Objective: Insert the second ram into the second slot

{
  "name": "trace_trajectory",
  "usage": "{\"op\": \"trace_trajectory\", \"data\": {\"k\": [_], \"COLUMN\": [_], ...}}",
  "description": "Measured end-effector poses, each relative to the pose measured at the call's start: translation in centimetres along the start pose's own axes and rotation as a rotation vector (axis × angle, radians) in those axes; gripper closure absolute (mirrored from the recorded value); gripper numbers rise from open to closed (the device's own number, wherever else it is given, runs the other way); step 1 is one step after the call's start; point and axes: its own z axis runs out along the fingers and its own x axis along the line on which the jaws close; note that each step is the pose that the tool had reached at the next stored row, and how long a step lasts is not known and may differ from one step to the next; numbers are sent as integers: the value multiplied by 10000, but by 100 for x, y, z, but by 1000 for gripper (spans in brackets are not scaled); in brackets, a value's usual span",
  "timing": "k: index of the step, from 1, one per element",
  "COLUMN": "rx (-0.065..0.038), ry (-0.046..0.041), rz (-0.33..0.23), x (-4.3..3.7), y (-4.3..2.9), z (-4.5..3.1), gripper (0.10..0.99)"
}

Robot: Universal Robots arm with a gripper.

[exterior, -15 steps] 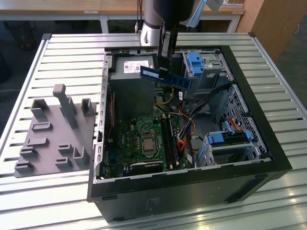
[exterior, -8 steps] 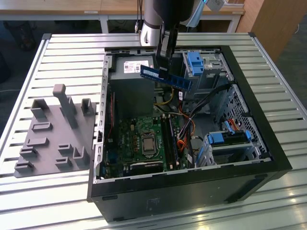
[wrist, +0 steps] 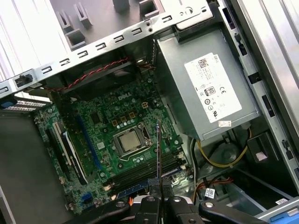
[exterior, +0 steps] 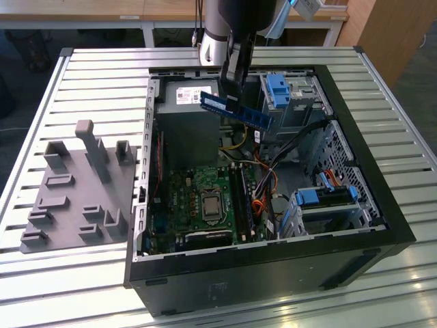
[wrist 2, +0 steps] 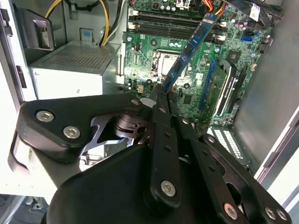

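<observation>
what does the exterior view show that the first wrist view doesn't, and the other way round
Exterior view's own: the arm standing over the open computer case, the slatted table around it, and the second ram seen lengthwise, held above the case's inside.

First wrist view's own: the second ram edge-on, a thin line over the motherboard near the memory slots, and the label on the power supply up close.

Shared: the gripper shut on the second ram, the motherboard with its processor socket, and the power supply.

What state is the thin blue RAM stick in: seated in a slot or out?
Out. The thin blue circuit-board RAM stick hangs gripped in the claw above the green motherboard, clear of its slots.
</observation>
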Motion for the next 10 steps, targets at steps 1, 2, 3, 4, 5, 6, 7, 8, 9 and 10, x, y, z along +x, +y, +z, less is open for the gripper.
{"op": "trace_trajectory", "data": {"k": [1,2,3,4,5,6,7,8,9,10], "rx": [0,1,2,2,3,4,4,5,6,6], "ry": [-2,-4,-6,-9,-10,-12,-14,-17,-18,-20], "rz": [53,108,162,216,272,323,381,434,488,541], "x": [0,0,0,0,0,0,0,0,0,0], "y": [0,0,0,0,0,0,0,0,0,0], "z": [0,0,0,0,0,0,0,0,0,0], "gripper": [957,957,957,957,957,957,957,957,957,957]}}
